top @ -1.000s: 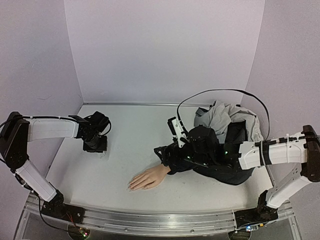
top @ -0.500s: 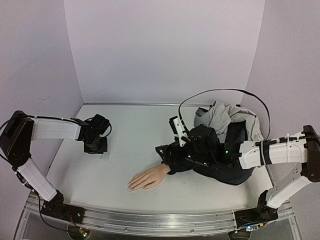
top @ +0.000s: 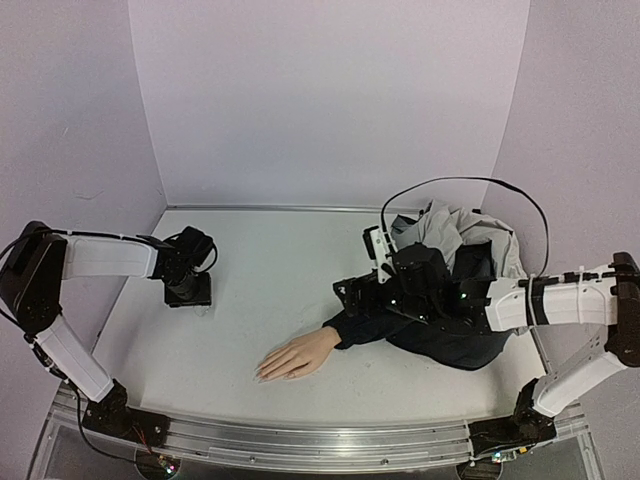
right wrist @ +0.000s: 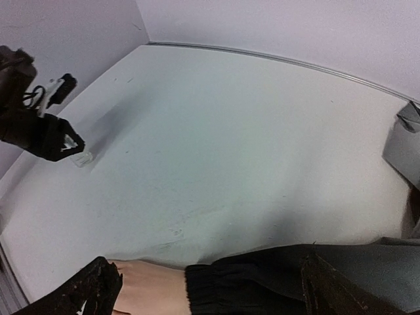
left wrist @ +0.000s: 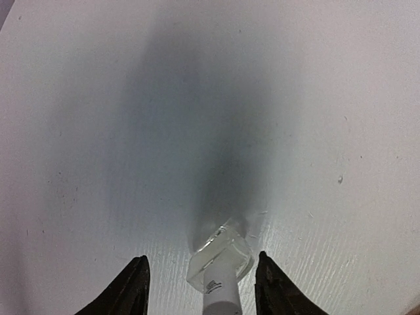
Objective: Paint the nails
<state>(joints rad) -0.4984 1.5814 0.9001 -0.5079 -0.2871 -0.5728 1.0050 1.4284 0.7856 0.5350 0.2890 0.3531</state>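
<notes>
A peach mannequin hand [top: 298, 355] lies palm down near the front of the table, in a dark sleeve [top: 372, 322]. Its nails sit at the fingertips [top: 263, 373], too small to make out. My left gripper [top: 187, 292] points down at the far left. Its jaws stand open either side of a small clear glass bottle [left wrist: 220, 252] with a white cap [left wrist: 220, 302], with a gap on both sides. The bottle [right wrist: 83, 157] stands upright on the table. My right gripper [right wrist: 210, 279] hangs open above the sleeve cuff [right wrist: 216, 289], beside the wrist [right wrist: 147, 289].
A heap of grey and dark cloth [top: 455, 245] lies at the back right under the right arm, with a black cable [top: 470, 185] looping above it. Lilac walls close the table on the left, back and right. A metal rail [top: 300, 445] runs along the near edge.
My left jaws have parted and no longer press on the bottle's cap. My right gripper has drawn back to the right, from over the wrist to over the sleeve.
</notes>
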